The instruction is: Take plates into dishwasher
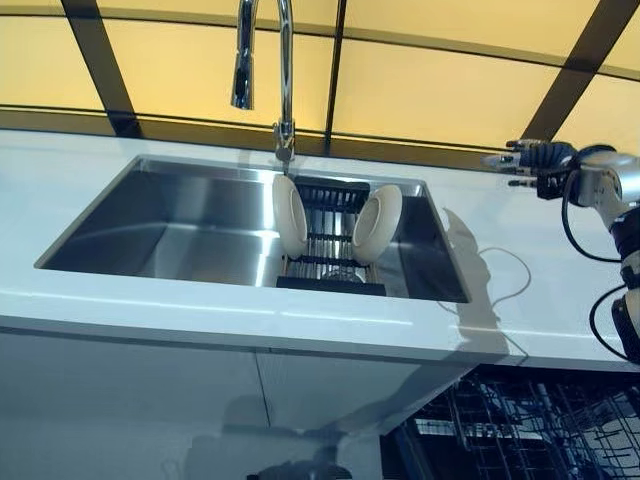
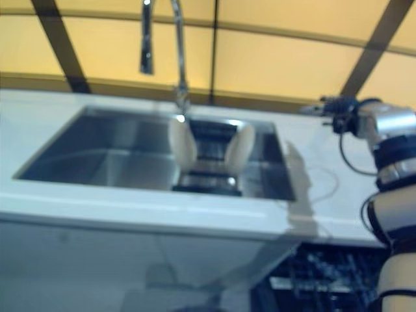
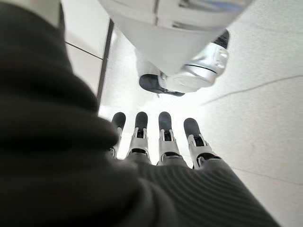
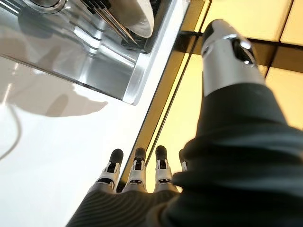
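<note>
**2 plates on edge in the sink rack, both hands empty**

2 cream plates stand on edge in a dark wire rack (image 1: 330,262) at the right end of the steel sink (image 1: 150,225), below the tall tap (image 1: 283,70). The left plate (image 1: 289,215) and the right plate (image 1: 377,224) lean apart from each other, with rack wires between them. The open dishwasher basket (image 1: 520,425) shows beneath the white counter (image 1: 60,175), at lower right.

The right hand (image 1: 535,157) hovers over the counter to the right of the sink, well apart from the plates; its wrist view shows straight fingers (image 4: 136,163) and a raised thumb holding nothing. The left hand (image 3: 156,142) hangs low over the floor, fingers extended and empty.

Handling, as a judgement: the plates look like glazed ceramic, so rigid, moderately heavy, smooth, possibly wet, and liable to chip against steel. The exposed upper rim of each plate seems the best hold, thumb on 1 face and fingers on the other, lifting straight up out of the wires.

No brand, label or writing is legible in any view.
</note>
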`<state>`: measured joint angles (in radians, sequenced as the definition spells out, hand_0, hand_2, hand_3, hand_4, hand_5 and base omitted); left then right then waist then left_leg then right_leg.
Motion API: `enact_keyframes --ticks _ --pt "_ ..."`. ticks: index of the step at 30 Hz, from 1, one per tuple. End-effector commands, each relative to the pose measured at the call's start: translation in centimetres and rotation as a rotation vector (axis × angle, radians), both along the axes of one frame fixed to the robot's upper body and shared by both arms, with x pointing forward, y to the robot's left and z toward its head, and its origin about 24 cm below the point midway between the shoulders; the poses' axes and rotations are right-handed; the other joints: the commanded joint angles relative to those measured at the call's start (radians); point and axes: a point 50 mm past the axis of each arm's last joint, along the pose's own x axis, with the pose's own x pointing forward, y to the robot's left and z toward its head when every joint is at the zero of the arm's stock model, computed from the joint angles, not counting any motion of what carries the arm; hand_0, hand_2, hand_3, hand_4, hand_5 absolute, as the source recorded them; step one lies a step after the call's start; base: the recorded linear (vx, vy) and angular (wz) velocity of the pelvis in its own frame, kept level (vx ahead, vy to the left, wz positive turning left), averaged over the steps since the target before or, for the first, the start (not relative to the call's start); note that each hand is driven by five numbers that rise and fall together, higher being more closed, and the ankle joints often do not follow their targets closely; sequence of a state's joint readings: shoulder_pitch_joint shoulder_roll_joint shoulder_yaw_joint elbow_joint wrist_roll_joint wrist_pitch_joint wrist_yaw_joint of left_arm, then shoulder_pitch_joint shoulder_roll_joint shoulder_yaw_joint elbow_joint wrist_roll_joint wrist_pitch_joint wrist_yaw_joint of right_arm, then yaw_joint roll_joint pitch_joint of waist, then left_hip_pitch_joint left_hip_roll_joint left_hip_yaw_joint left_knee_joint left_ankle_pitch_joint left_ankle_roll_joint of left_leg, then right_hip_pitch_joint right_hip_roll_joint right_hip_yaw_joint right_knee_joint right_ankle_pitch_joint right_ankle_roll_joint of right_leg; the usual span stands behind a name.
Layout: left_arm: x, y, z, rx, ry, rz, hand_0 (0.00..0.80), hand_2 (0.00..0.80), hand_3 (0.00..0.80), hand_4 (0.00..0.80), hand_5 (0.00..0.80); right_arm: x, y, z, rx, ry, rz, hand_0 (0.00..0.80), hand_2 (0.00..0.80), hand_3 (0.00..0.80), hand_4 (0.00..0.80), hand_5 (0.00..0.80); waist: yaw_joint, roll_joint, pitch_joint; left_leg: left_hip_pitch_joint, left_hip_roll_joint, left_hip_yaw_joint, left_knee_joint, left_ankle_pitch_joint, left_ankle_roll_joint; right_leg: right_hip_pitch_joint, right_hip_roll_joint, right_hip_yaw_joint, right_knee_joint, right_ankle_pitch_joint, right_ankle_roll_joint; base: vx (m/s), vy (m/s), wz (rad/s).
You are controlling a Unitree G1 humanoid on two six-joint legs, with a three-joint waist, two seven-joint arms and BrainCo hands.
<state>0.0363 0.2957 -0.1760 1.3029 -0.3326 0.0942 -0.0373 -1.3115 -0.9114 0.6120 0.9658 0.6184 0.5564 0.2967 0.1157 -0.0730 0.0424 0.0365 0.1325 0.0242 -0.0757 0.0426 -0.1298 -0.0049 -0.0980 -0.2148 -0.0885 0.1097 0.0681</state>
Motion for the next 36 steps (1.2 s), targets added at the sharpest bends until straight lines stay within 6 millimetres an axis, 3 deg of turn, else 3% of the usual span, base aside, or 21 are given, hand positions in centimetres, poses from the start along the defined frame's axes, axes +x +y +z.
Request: enact_keyframes --ticks 1,14,36 --pt "1.9 1.9 0.8 0.065 -0.015 -0.067 0.000 0.000 0.000 0.000 0.000 -0.1 0.9 6.1 -0.083 -0.113 0.014 0.000 0.000 0.000 0.000 0.000 0.021 -0.075 0.035 -0.054 -0.006 -0.007 -0.012 0.047 0.010 0.034 -0.064 -0.016 0.001 -0.012 0.067 -0.047 0.001 0.00" --pt "1.9 2.0 0.8 0.078 -0.016 -0.057 0.000 0.000 0.000 0.000 0.000 0.6 2.8 4.8 -0.083 -0.071 0.107 0.000 0.000 0.000 0.000 0.000 0.029 -0.097 0.035 -0.052 -0.006 -0.005 -0.012 0.041 0.013 0.038 -0.061 -0.020 0.001 -0.015 0.068 0.014 0.003 0.03" --pt "2.4 1.7 0.8 0.073 -0.039 -0.059 0.000 0.000 0.000 0.000 0.000 1.8 6.4 0.6 0.106 0.037 0.183 0.000 0.000 0.000 0.000 0.000 0.039 -0.090 0.072 -0.065 -0.010 -0.010 -0.012 0.037 0.015 0.029 -0.062 -0.018 0.001 -0.018 0.062 0.002 0.002 0.00"
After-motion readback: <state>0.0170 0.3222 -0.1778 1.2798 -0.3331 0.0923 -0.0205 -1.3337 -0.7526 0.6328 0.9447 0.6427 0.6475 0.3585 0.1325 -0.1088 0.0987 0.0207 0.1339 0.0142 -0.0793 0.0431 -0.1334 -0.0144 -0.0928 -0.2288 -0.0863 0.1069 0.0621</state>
